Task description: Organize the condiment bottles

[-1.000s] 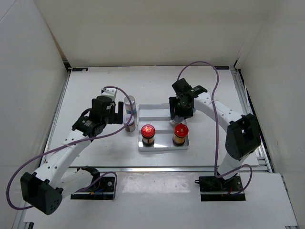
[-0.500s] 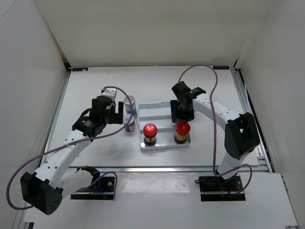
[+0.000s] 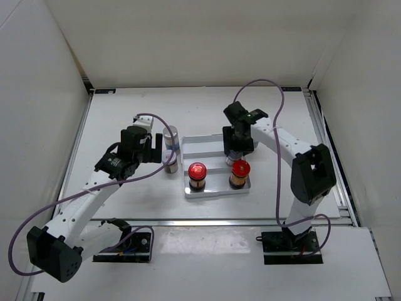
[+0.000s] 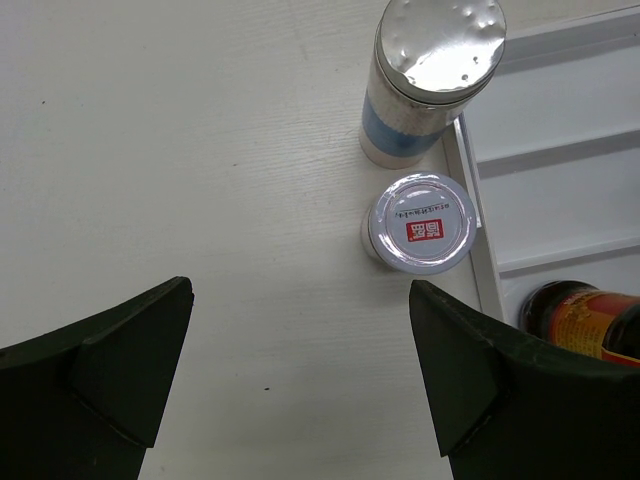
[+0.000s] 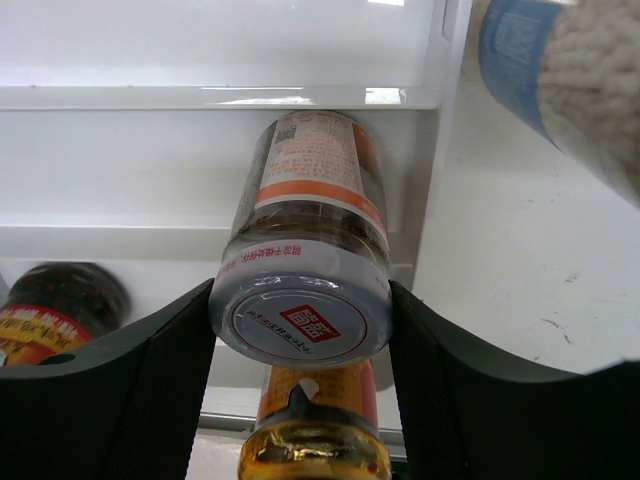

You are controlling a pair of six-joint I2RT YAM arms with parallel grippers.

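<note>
R hand [image 5: 300,325] pinching short white-lidded orange-label jar [image 5: 308,190], axis roughly vertical, over middle step of white stepped plastic tray [image 5: 120,170] directly beneath hand. L hand [image 4: 300,300] spreading wide; second white-lidded jar [image 4: 420,222] sitting on counter [image 4: 200,150] just ahead.

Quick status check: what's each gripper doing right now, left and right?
Left gripper: open, empty.
Right gripper: fingers shut on a white-lidded jar, over the tray.

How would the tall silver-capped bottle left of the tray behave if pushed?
Likely tippy: the silver-capped bottle stands upright, tall for its width. Its smooth round wall suggests rolling once down. It could knock the white-lidded jar close beside it.
</note>
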